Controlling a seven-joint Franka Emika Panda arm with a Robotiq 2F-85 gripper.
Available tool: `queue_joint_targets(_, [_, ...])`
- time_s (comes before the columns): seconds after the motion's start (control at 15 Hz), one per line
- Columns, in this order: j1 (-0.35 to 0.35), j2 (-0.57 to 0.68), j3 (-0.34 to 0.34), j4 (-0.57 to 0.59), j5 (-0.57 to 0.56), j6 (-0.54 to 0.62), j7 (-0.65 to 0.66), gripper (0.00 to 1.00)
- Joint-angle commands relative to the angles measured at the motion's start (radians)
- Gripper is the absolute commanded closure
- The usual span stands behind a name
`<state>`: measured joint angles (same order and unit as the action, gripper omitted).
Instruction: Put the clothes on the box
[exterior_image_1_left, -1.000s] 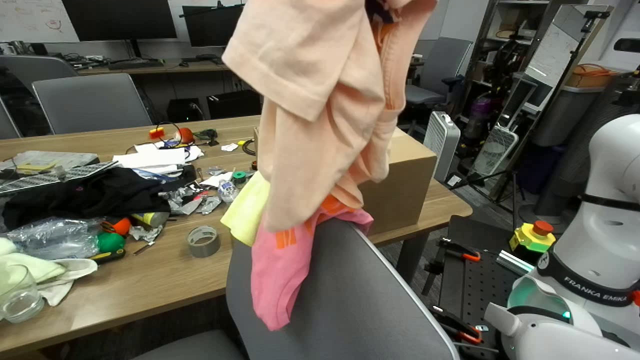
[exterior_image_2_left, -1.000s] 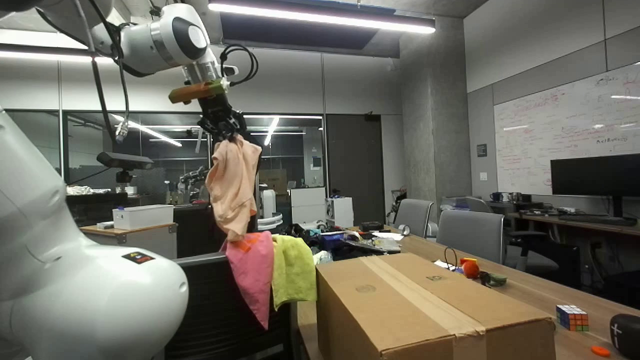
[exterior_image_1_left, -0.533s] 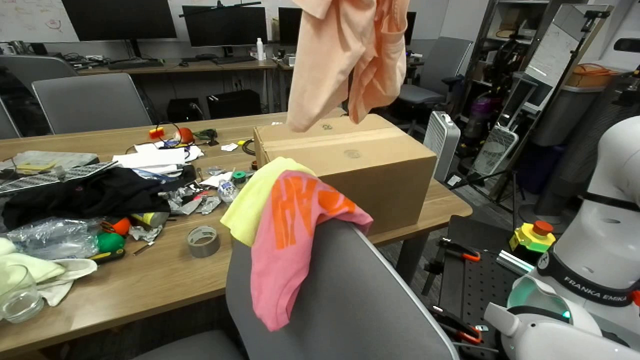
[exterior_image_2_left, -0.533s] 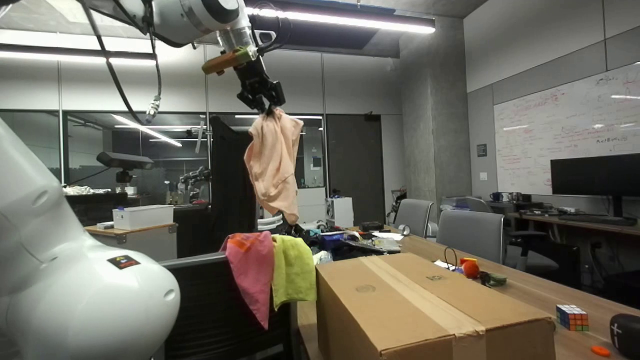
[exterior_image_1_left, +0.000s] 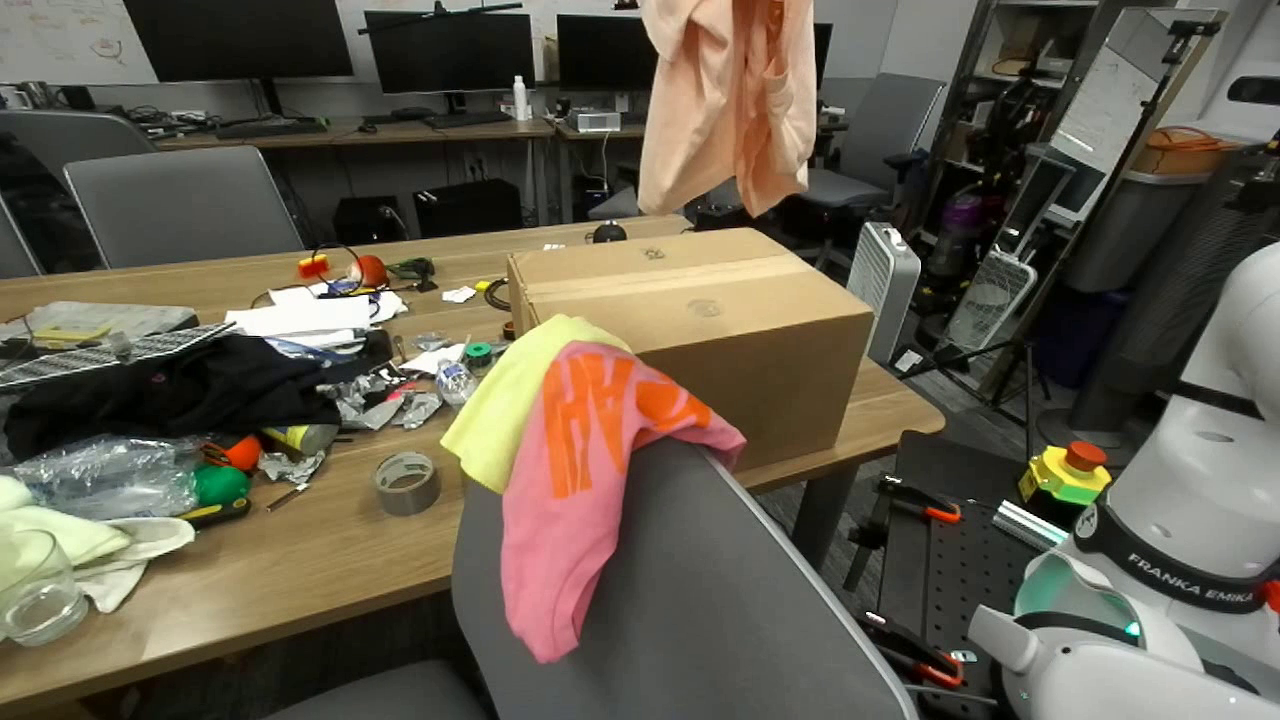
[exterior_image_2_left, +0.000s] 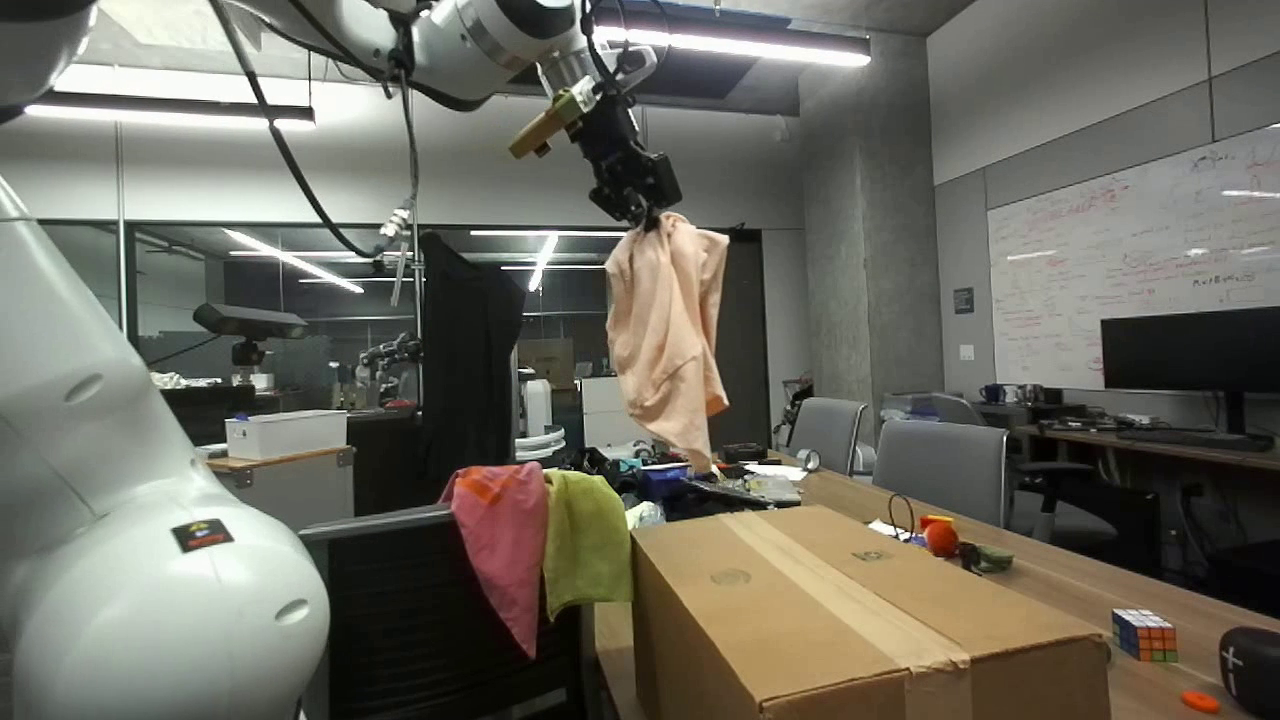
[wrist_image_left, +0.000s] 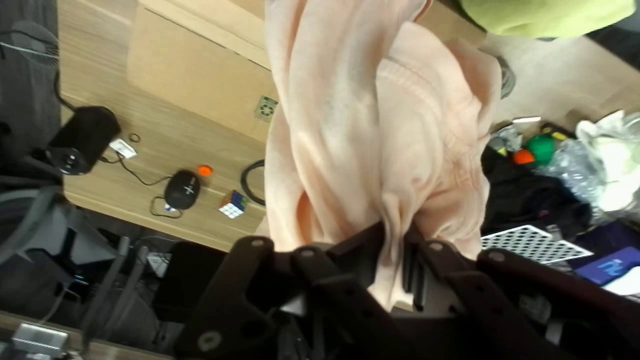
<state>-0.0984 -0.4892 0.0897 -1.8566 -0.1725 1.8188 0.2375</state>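
One peach shirt (exterior_image_2_left: 665, 340) is hanging in mid-air, and in the wrist view the gripper (wrist_image_left: 395, 245) is clenching a bunched fold of it. Over the past second the peach shirt is moving away from the chair (exterior_image_1_left: 700, 590) toward the box (exterior_image_1_left: 740, 320), its lower end no longer crossing the pink shirt (exterior_image_1_left: 590, 470). Taking the box as the dial's centre, in an exterior view the peach shirt (exterior_image_1_left: 725, 110) is hanging near twelve o'clock, the pink shirt is draping over the chair at seven, and the yellow cloth (exterior_image_1_left: 510, 400) is lying beside it at eight. The loose end is staying apart from the box in both exterior views; how far it is reaching over the top, I cannot tell. For the task, this is suggesting that picking up is over for one piece and carrying is under way, with two probably waiting. The next move is likely calling for more travel across the box, then lowering; letting go near an edge is risking a slide off.
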Motion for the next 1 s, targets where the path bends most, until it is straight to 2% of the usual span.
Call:
queue_joint_targets(0.0, [-0.064,0.112,0.0,0.076,-0.094,0.05,0.144,0.98])
queue_joint_targets(0.27, [-0.111,0.204,0.008,0.108,-0.228,0.05,0.335,0.98])
queue_joint_targets(0.67, [-0.113,0.319,-0.028,0.185,-0.355,0.003,0.623,0.98])
queue_joint_targets(0.73, [-0.107,0.329,-0.034,0.191,-0.373,-0.002,0.654,0.68])
queue_joint_targets(0.8, [-0.101,0.337,-0.04,0.195,-0.386,-0.007,0.673,0.68])
queue_joint_targets(0.93, [-0.09,0.347,-0.05,0.197,-0.402,-0.009,0.694,0.54])
